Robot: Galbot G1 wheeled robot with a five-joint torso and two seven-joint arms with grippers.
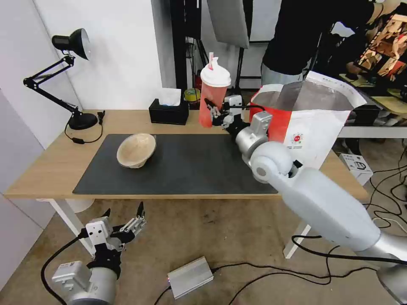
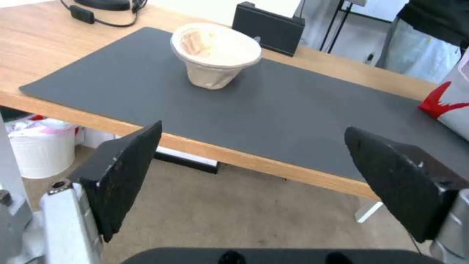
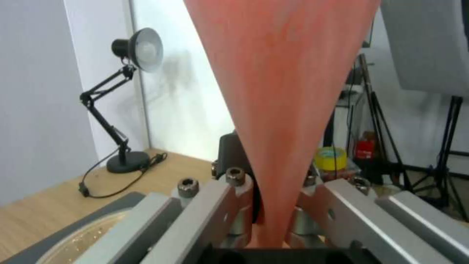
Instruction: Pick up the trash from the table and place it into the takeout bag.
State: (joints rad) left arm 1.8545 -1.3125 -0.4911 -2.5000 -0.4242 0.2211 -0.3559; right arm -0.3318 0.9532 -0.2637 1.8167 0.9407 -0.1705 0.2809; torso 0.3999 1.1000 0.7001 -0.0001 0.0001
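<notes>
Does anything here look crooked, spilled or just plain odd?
No: the beige bowl on the mat stands upright, its mouth facing up. Nothing looks spilled. The right gripper holds the red cup upright beside the bag; the left gripper hangs open in front of the table.

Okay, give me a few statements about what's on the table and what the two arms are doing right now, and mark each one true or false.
1. The right gripper is shut on the red drink cup. True.
2. The beige paper bowl is inside the takeout bag. False: it sits upright on the dark mat.
3. The left gripper hangs open in front of the table edge. True.
4. The black tissue box lies on the mat. False: it stands on bare wood behind the mat.
</notes>
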